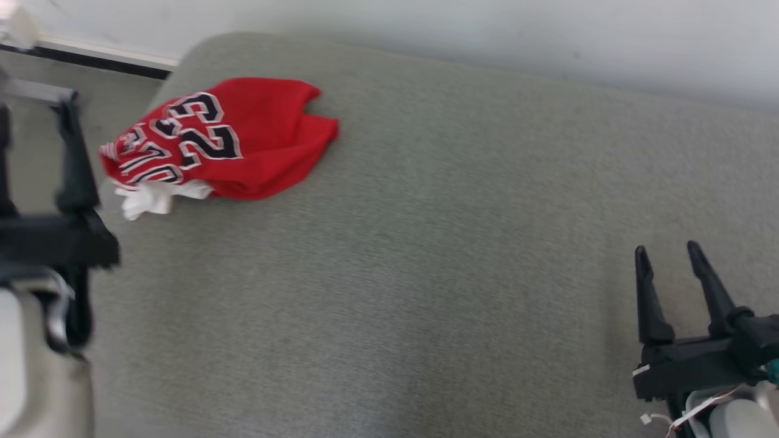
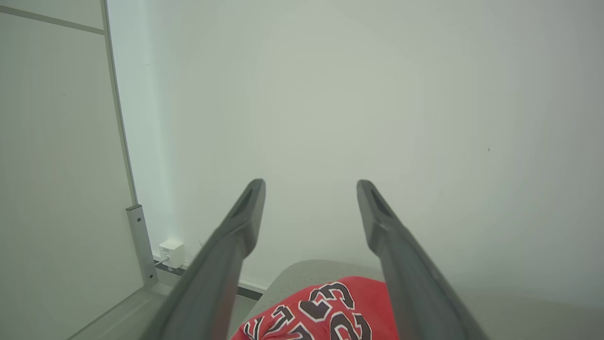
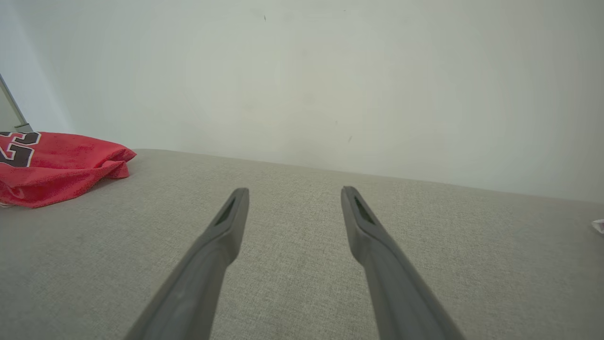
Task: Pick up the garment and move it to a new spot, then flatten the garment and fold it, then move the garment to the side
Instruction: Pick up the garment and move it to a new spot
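**Head view: jersey bunched at far-left corner, both grippers empty**

We see the red jersey [image 1: 243, 146] crumpled in a heap near the far-left corner of the grey cushion [image 1: 426, 274], close to the wall [image 1: 487, 30]. A bit of white cloth [image 1: 152, 198] pokes out at its near-left edge. It could be part of the jersey or a separate piece, we can't tell.

The left gripper [image 1: 39, 158] is blurred and sits just beside the heap, jaws spread wide w/ nothing between them. In the left wrist view the jersey lies low between the fingers, not touched. The right gripper [image 1: 667, 250] is well apart at lower right, jaws spread too, empty over bare cushion.

We judge the jersey light, soft & floppy, so it'll sag and trail when lifted. It prob. won't slide much on the woven cover. Best hold, in our view, is a pinch on a raised fold or outer edge, e.g. the far-side peak, not the flat printed middle. A shallow pinch may catch one layer only.
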Controlling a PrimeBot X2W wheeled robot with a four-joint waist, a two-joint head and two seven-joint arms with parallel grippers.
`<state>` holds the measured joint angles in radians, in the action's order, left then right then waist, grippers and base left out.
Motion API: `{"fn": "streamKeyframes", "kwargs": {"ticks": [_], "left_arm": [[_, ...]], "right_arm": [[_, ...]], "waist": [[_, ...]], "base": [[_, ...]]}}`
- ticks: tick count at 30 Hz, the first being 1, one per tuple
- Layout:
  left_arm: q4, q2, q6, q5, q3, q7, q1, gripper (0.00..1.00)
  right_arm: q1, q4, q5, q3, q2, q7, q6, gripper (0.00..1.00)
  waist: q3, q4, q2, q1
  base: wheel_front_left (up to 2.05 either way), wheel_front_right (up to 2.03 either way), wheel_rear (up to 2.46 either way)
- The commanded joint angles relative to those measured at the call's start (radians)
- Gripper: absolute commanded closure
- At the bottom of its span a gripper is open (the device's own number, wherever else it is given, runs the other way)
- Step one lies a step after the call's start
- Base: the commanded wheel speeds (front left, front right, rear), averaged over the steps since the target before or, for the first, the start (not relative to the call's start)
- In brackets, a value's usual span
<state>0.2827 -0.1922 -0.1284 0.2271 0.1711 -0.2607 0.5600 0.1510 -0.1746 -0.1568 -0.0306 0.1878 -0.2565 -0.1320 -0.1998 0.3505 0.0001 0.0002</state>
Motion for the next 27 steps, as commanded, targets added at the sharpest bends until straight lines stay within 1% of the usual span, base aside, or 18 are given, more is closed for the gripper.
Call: {"fn": "streamKeyframes", "kwargs": {"ticks": [1,4,8,9,12,16,18,23,27], "left_arm": [[0.017,-0.027,0.0,0.004,-0.004,0.007,0.064,0.0],[0.073,-0.076,0.0,0.023,-0.012,0.023,0.182,0.0],[0.163,-0.135,-0.001,0.047,-0.029,0.055,0.299,0.0],[0.163,-0.135,-0.001,0.047,-0.029,0.055,0.299,0.0],[0.255,-0.165,-0.001,0.075,-0.026,0.09,0.354,0.0],[0.395,-0.21,0.0,0.109,-0.023,0.149,0.392,0.0],[0.466,-0.233,-0.001,0.101,-0.031,0.183,0.397,0.0],[0.617,-0.261,-0.001,0.123,-0.065,0.292,0.404,0.0],[0.712,-0.264,-0.001,0.156,-0.092,0.382,0.399,0.0]], "right_arm": [[0.018,0.011,0.014,-0.009,0.009,-0.002,0.003,0.0],[0.029,0.029,0.021,-0.029,0.014,-0.003,0.003,0.0],[0.034,0.052,0.027,-0.062,0.012,-0.004,0.003,0.0],[0.034,0.052,0.027,-0.062,0.012,-0.004,0.003,0.0],[0.032,0.067,0.029,-0.082,0.011,-0.004,0.003,0.0],[0.041,0.079,0.024,-0.083,0.017,-0.003,0.003,0.0],[0.045,0.082,0.025,-0.083,0.021,-0.001,0.003,0.0],[0.052,0.089,0.029,-0.084,0.025,0.006,0.003,0.0],[0.054,0.094,0.034,-0.078,0.023,0.008,0.003,0.0]], "waist": [[-0.126,-0.129,-0.0001,-0.0002],[-0.17,-0.174,-0.0001,-0.0002],[-0.215,-0.223,-0.0001,-0.0002],[-0.215,-0.223,-0.0001,-0.0002],[-0.236,-0.246,-0.0001,-0.0002],[-0.253,-0.269,-0.0001,-0.0002],[-0.257,-0.274,-0.0001,-0.0002],[-0.256,-0.281,-0.0001,-0.0002],[-0.254,-0.282,-0.0001,-0.0002]], "base": [[0.0,0.0,0.0],[0.0,0.0,0.0],[0.0,0.0,0.0],[0.0,0.0,0.0],[0.0,0.0,0.0],[0.0,0.0,0.0],[0.0,0.0,0.0],[0.0,0.0,0.0],[0.0,0.0,0.0]]}}
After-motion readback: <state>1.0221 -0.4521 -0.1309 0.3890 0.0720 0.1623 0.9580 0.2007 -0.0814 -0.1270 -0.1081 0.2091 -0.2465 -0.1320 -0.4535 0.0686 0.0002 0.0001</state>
